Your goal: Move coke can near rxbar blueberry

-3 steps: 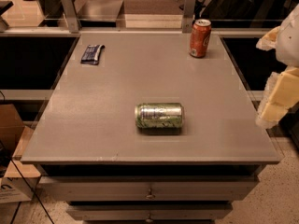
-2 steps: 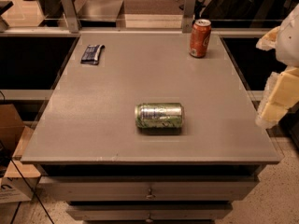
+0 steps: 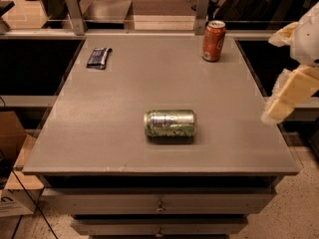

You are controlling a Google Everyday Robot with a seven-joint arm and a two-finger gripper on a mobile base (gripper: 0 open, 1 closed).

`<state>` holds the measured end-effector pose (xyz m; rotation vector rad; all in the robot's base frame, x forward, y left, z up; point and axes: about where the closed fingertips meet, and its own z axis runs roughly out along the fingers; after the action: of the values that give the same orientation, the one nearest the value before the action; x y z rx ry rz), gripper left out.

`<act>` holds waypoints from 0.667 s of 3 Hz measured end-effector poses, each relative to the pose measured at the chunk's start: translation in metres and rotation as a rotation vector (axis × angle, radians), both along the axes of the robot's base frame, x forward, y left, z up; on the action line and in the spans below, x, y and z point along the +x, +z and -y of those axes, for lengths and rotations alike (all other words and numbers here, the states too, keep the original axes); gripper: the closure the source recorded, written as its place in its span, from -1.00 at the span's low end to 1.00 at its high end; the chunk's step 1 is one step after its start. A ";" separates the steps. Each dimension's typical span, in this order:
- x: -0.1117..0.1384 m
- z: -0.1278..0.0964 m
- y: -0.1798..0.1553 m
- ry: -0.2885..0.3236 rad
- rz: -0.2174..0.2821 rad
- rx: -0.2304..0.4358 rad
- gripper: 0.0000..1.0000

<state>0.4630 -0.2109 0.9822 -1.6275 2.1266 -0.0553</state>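
Observation:
The coke can (image 3: 214,40), red-orange with a silver top, stands upright at the far right of the grey table (image 3: 99,133). The rxbar blueberry (image 3: 98,57), a flat dark blue bar, lies at the far left of the table. They are far apart, on opposite sides. My gripper (image 3: 273,78) hangs at the right edge of the view, just off the table's right side, nearer to me than the coke can. Its pale fingers (image 3: 291,91) stand apart with nothing between them.
A green-and-silver can (image 3: 170,123) lies on its side in the middle front of the table. Two metal posts (image 3: 73,9) and a rail run behind the far edge. Drawers sit below the tabletop. A cardboard box (image 3: 12,148) is on the floor at left.

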 end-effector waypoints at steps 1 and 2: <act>0.039 0.001 0.002 -0.010 0.060 0.040 -1.00; 0.044 0.000 0.002 -0.011 0.068 0.046 -1.00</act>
<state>0.5071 -0.2113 0.9846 -1.5658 2.0713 -0.0640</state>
